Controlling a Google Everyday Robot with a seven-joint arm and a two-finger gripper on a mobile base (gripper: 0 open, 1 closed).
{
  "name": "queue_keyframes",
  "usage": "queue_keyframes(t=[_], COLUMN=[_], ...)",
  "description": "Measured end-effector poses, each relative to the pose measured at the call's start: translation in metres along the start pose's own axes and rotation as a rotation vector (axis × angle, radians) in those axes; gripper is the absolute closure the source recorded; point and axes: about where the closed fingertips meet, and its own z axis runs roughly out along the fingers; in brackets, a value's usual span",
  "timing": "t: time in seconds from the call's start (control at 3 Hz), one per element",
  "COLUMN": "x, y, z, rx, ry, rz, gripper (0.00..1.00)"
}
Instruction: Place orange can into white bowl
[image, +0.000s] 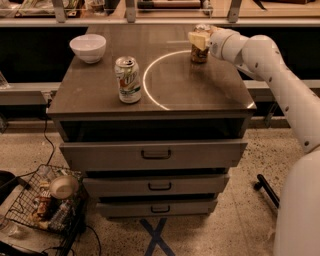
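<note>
The orange can (199, 53) stands at the far right of the cabinet top (150, 95), its upper part covered by my gripper (198, 39). The gripper comes in from the right on the white arm (270, 65) and is closing on the can's top. The white bowl (88, 47) sits empty at the far left corner of the top, well to the left of the can.
A white and green 7UP can (128, 79) stands upright near the front middle, between bowl and orange can. A bright ring of light (150, 80) lies on the top. A wire basket (45, 205) with clutter and a tan bowl sits on the floor at the left.
</note>
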Motion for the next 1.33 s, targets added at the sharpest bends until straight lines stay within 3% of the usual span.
queue_keyframes(t=[0.67,1.0,1.33], x=[0.002,-0.003,-0.035], y=[0.003,0.006,0.006], z=[0.003,0.004,0.000], rx=[-0.005,-0.015,-0.032], ry=[0.004,-0.004,-0.030], rz=[0.000,-0.010,-0.040], gripper=[0.95,1.00,1.00])
